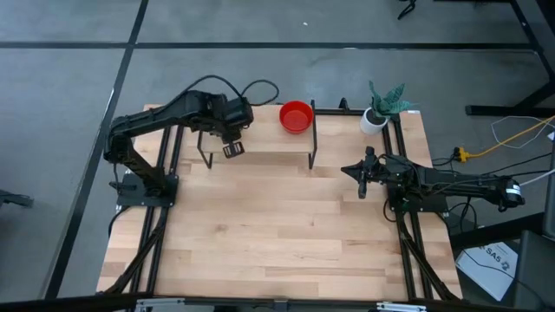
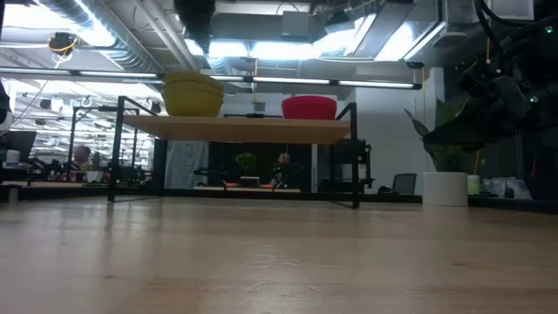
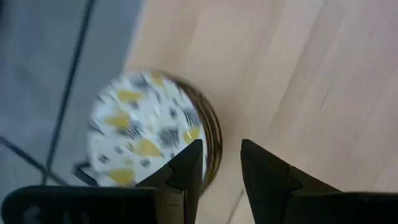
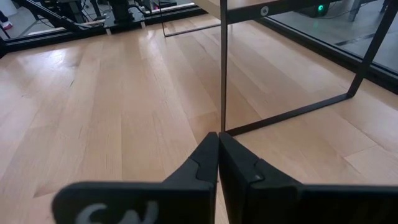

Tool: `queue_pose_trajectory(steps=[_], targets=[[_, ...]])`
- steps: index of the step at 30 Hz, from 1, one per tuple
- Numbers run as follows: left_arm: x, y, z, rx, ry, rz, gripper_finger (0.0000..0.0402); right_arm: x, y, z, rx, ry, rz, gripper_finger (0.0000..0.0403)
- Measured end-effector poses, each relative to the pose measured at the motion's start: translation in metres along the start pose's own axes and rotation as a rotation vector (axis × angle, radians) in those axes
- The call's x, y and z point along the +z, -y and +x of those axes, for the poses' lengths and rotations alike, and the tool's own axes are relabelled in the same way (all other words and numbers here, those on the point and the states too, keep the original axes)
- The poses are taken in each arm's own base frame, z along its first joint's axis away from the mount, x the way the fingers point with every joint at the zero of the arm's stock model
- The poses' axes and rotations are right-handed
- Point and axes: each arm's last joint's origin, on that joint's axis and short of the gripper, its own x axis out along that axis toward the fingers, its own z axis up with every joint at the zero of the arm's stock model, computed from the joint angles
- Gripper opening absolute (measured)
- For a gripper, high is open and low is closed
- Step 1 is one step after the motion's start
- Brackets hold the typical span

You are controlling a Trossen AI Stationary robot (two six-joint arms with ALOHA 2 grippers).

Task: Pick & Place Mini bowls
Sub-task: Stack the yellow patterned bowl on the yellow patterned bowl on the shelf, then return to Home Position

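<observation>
A white mini bowl with yellow and dark speckles stands on the left part of a raised wooden shelf; in the low view this bowl looks yellow. A red mini bowl stands on the shelf's right part. My left gripper hangs open just above the speckled bowl, one finger over its rim and one beside it, clear of it. My right gripper waits shut, low at the table's right side.
The shelf rests on thin black metal legs near the table's far edge. A white pot with a green plant stands at the far right corner. Bare wooden tabletop stretches from the shelf to the near edge.
</observation>
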Motion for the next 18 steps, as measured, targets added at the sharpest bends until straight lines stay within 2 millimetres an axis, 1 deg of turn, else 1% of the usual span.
queue_pose_trajectory(steps=[6, 9, 11, 12, 14, 16, 18], targets=[[0.009, -0.006, -0.056, 0.043, 0.219, -0.009, 0.0102, 0.0, 0.0, 0.0, 0.0, 0.0, 0.0, 0.0014], [0.009, -0.005, -0.081, 0.006, 0.315, -0.069, 0.0104, 0.0, 0.0, 0.0, 0.0, 0.0, 0.0, 0.0014], [0.003, 0.001, -0.095, -0.053, 0.356, -0.074, 0.0104, 0.0, 0.0, 0.0, 0.0, 0.0, 0.0, 0.0014], [0.0, 0.007, -0.099, -0.09, 0.369, -0.051, 0.0104, 0.0, 0.0, 0.0, 0.0, 0.0, 0.0, 0.0014], [-0.007, 0.028, -0.104, -0.189, 0.399, 0.063, 0.0102, 0.0, 0.0, 0.0, 0.0, 0.0, 0.0, 0.0014], [-0.01, 0.059, -0.103, -0.265, 0.447, 0.147, 0.01, 0.0, 0.0, 0.0, 0.0, 0.0, 0.0, 0.0014], [-0.018, 0.093, -0.094, -0.268, 0.503, 0.226, 0.0099, 0.0, 0.0, 0.0, 0.0, 0.0, 0.0, 0.0014]])
